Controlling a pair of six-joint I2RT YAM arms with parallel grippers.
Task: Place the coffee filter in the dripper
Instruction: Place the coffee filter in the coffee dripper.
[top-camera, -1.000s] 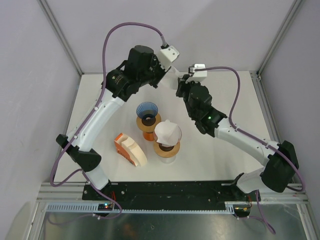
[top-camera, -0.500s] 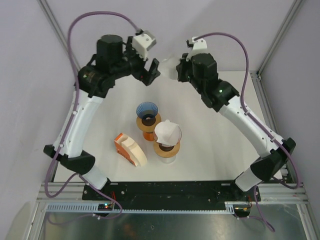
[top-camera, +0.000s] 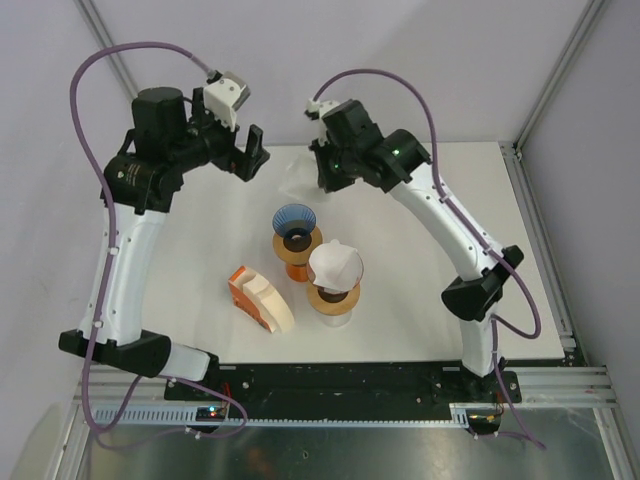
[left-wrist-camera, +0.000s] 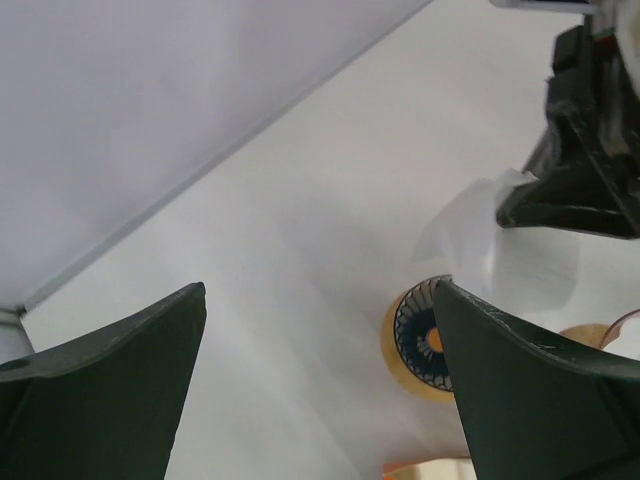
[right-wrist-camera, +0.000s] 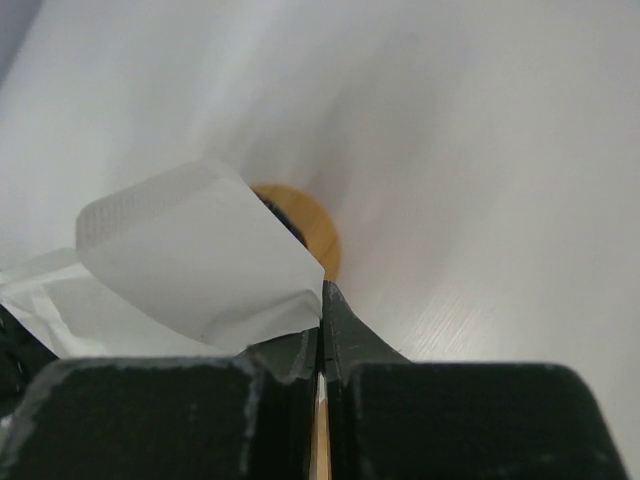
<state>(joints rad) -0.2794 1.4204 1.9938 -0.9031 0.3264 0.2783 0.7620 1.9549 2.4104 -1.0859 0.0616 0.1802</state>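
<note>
Filter (top-camera: 297, 179): one white paper cone, held in the air over the far part of the table (top-camera: 450, 280), just beyond the blue dripper (top-camera: 293, 221). One edge is pinched in the right pincer (top-camera: 322, 172), whose fingers are pressed together on the paper. The rest hangs free to the pincer's left. In the right wrist view the paper partly covers the dripper below it.

Left pincer (top-camera: 251, 156): raised at the far left, apart from the filter. Its fingers stand wide apart with nothing between them.

Blue dripper: upright on an orange stand (top-camera: 296, 262) at the middle of the table, its ribbed inside open to view.

Second dripper (top-camera: 334, 266): just beside the first, to its near right, on its own clear-white stand, with a white paper cone seated in it.

Holder (top-camera: 246, 291): orange, to the near left of both drippers, carrying a stack of cream-coloured papers on edge.
</note>
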